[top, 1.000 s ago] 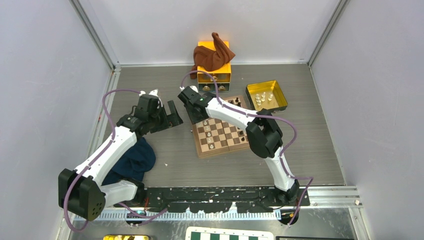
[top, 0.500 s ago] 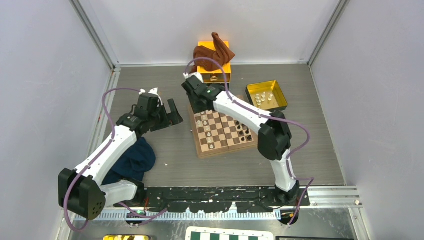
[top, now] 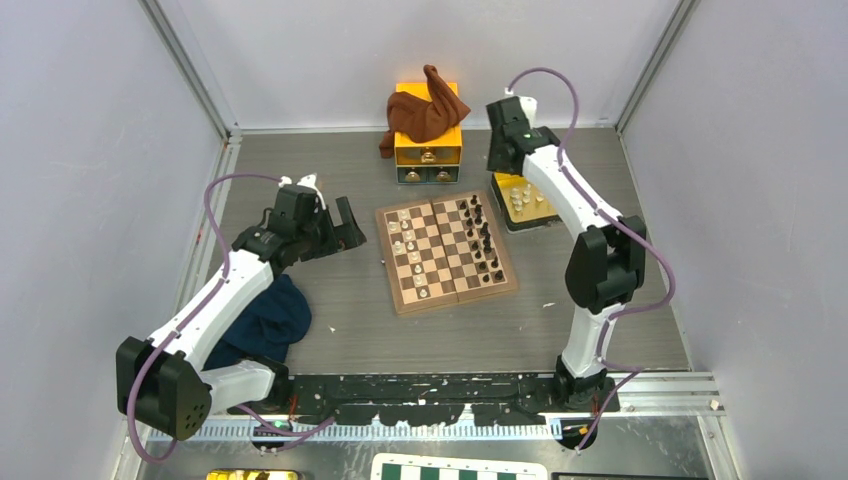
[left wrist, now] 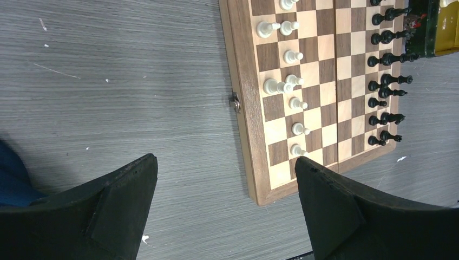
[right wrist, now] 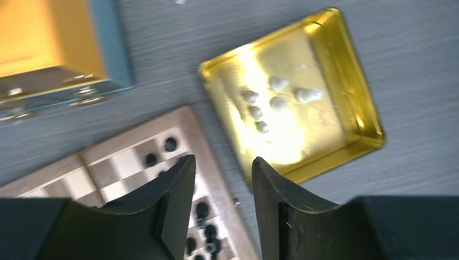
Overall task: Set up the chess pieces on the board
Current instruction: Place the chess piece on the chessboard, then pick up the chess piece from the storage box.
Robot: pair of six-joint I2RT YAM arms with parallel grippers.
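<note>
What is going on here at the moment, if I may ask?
A two-arm robot is setting up a chess game. The dark pieces stand in two rows along one side of the board; the white pieces only partly fill the opposite side, and a few more lie in the yellow tray. The right gripper hovers open and empty by that tray. The left gripper hangs wide open beside the board, holding nothing.

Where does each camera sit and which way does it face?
Top external: high at the near side, looking down at the square wooden chessboard; left arm and right arm show.
Left wrist: on left arm, facing down beside the chessboard; left gripper shows.
Right wrist: on right arm, facing down at the shiny yellow tray; right gripper shows.
Shared: the chessboard.
</note>
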